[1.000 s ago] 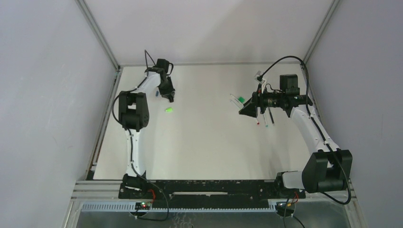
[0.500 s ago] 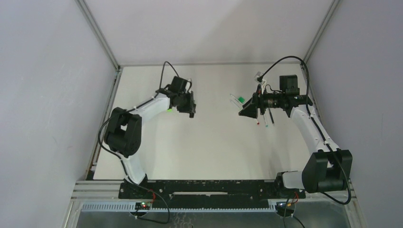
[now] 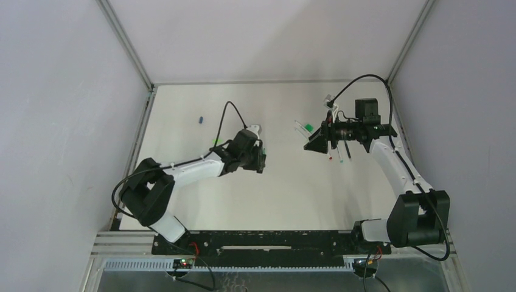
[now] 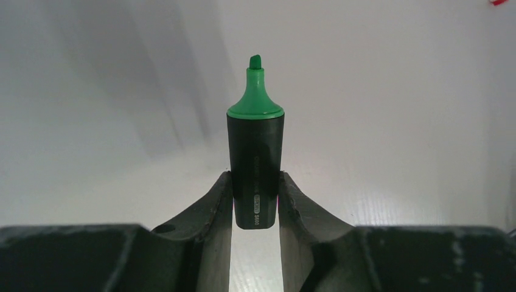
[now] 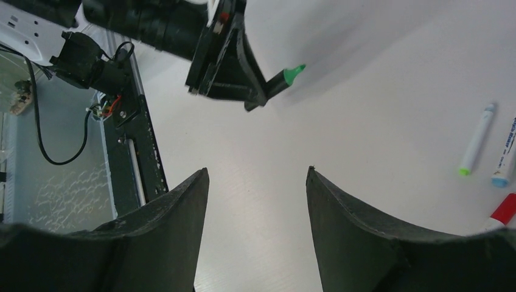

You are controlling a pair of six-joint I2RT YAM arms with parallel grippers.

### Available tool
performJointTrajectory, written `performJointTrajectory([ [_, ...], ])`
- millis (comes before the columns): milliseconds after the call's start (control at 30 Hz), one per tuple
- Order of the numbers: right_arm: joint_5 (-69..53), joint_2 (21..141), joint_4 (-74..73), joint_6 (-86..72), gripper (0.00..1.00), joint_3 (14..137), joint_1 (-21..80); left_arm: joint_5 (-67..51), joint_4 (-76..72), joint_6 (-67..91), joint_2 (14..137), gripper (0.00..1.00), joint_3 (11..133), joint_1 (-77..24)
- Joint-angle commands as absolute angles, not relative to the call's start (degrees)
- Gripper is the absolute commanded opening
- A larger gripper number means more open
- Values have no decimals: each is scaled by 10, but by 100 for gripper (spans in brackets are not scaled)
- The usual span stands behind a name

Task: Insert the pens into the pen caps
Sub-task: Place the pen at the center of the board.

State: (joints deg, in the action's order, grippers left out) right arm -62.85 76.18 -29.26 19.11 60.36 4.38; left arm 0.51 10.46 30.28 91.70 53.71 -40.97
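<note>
1. Far left. A blue cap lies alone on the table, near the left wall. A bright green cap lies closer to centre, just beside the left forearm. Both are loose, with no pen in them, so I treat them as open targets.

2. Left of centre. The left gripper is clamped on the black marker, with the fingers gripping its rear end. The green tip is bare and projects forward, well clear of the fingers. I judge this rearward hold deliberate: it leaves the front of the barrel free for a cap to slide on. The marker is carried above the table, aimed towards the back of the table.

3. Right of centre. The right gripper has its jaws apart and nothing between them. It faces the marker tip across a gap, and the two arms are not touching. I judge it is placed either to fetch a cap or to meet the marker in mid-air.

4. Right. A darker green cap lies just beyond the right gripper. I judge it the likely match for the marker. The remaining pens lie flat beside that gripper: a white green-ended pen, a blue-ended pen and a red-ended pen. I cannot tell whether any of them is already capped.
</note>
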Motion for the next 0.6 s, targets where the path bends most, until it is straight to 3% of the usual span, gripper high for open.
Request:
performJointTrajectory([
  [0, -615, 760, -253, 172, 67, 595, 55, 82, 59, 348, 888, 20, 505, -462],
  [133, -599, 770, -212, 136, 64, 577, 65, 109, 53, 382, 899, 21, 493, -500],
  [333, -464, 801, -157, 64, 61, 567, 77, 147, 91, 425, 941, 21, 516, -545],
  [567, -364, 863, -201, 110, 61, 622, 78, 150, 119, 435, 985, 26, 535, -562],
])
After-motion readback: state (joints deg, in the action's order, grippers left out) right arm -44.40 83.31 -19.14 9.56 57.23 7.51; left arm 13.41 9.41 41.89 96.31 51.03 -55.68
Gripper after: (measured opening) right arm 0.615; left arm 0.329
